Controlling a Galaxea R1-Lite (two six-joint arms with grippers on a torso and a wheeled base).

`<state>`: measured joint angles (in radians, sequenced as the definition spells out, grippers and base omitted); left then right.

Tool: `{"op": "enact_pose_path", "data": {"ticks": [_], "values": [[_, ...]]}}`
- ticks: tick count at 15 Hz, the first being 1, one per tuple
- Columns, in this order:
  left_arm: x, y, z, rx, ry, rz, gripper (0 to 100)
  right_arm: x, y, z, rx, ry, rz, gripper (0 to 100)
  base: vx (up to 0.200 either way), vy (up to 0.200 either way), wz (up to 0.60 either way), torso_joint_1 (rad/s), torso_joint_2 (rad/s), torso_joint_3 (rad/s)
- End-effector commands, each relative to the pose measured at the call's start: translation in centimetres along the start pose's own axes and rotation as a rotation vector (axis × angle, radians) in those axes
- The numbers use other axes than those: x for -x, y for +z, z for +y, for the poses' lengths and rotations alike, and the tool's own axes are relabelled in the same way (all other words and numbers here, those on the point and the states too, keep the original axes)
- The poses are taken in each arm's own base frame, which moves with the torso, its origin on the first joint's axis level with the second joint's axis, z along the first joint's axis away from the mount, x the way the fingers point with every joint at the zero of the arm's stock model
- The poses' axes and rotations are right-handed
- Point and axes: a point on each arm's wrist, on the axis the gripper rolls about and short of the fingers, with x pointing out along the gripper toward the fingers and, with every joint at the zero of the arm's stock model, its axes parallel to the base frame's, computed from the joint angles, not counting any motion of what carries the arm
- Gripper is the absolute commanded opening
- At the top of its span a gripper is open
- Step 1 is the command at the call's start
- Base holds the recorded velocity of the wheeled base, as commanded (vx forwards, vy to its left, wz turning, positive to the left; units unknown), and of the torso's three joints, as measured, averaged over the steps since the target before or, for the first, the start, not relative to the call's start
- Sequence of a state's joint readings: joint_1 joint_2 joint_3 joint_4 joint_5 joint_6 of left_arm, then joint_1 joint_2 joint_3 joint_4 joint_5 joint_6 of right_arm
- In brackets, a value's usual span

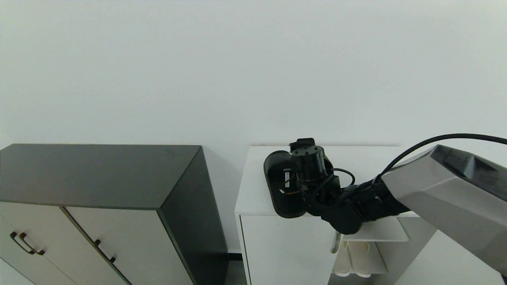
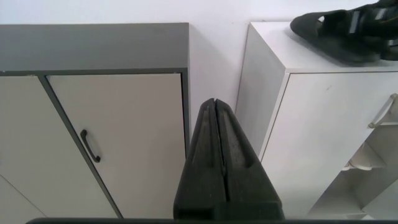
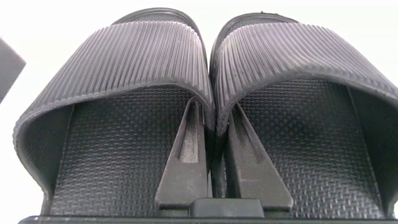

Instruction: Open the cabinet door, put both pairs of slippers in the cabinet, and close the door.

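Note:
A pair of black slippers (image 1: 282, 194) lies side by side on top of the white cabinet (image 1: 277, 249). My right gripper (image 1: 292, 183) is over them. In the right wrist view one finger sits inside each slipper (image 3: 124, 81), and the right gripper (image 3: 214, 113) is shut on the two adjoining strap walls. The cabinet's right half stands open, with a pair of white slippers (image 1: 353, 259) on a lower shelf. My left gripper (image 2: 215, 107) is shut and empty, in front of the gap between the two cabinets. The black slippers (image 2: 336, 31) also show far off in that view.
A cabinet with a dark grey top (image 1: 99, 174) and closed pale doors with dark handles (image 1: 103, 250) stands to the left of the white one. A plain white wall (image 1: 253, 71) runs behind both. A narrow gap separates the cabinets.

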<state>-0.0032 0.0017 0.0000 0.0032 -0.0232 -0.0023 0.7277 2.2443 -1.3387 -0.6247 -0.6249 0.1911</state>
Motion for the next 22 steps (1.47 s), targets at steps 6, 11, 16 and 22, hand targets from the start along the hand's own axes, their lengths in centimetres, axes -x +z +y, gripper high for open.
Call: {"op": "enact_pose_path", "data": {"ticks": [6,11,16,22], "values": [[0.0,0.0,0.0,0.001,-0.001,0.001,0,9.9,0.4,-3.3,0.010,0.107,0.003,0,0.000,0.000,0.00,0.000,0.00,0.000],[0.0,0.0,0.0,0.001,-0.001,0.001,0,10.5,-0.6,-3.3,0.034,0.119,0.025,0,0.000,0.000,0.00,0.000,0.00,0.000],[0.0,0.0,0.0,0.001,-0.001,0.001,0,10.7,-0.8,-3.0,0.040,0.128,0.030,0,0.000,0.000,0.00,0.000,0.00,0.000],[0.0,0.0,0.0,0.001,-0.001,0.001,0,10.5,-1.2,-2.9,0.047,0.126,0.038,0,-0.100,0.000,0.00,0.006,0.00,0.001]]}}
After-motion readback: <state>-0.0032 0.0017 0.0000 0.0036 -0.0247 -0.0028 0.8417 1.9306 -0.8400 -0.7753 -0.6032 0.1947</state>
